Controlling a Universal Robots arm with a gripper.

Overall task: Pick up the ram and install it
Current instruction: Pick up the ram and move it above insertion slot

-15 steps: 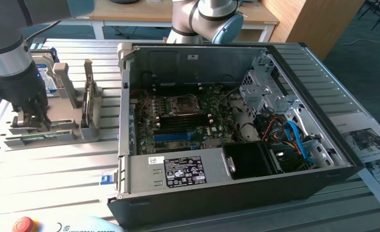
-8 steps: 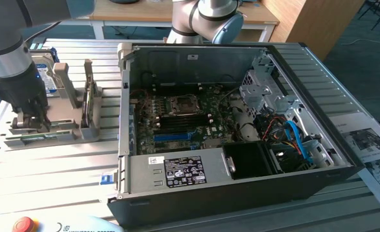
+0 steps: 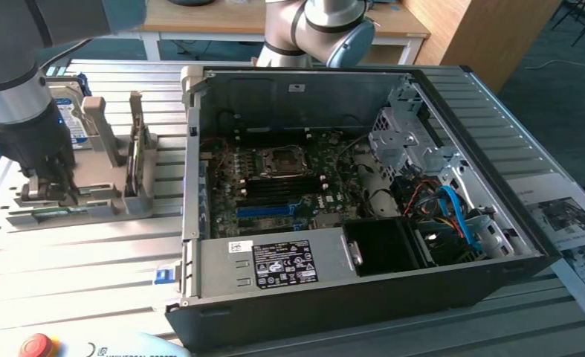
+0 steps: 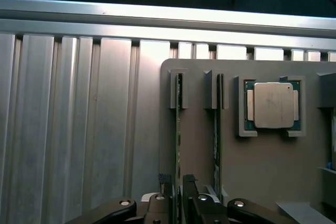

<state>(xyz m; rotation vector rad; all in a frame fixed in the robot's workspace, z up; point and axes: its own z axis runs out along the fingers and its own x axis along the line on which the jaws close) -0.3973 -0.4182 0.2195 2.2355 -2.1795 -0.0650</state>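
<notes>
The arm is hanging over the grey holder (image 3: 108, 202) on the worktop (image 3: 74, 256), at the exterior view's left, well apart from the open PC case (image 3: 392, 297). Its gripper (image 3: 49, 195) is sitting low in the holder. From the wrist, the ram (image 4: 178, 124) is standing on edge in its slot, and the gripper (image 4: 178, 178) is straddling it. The fingers (image 4: 167, 183) are standing narrow, one on each side, with a sliver of gap showing. A second stick (image 4: 217, 124) is standing in the next slot, and a CPU (image 4: 273, 105) is lying in its nest just beside that.
</notes>
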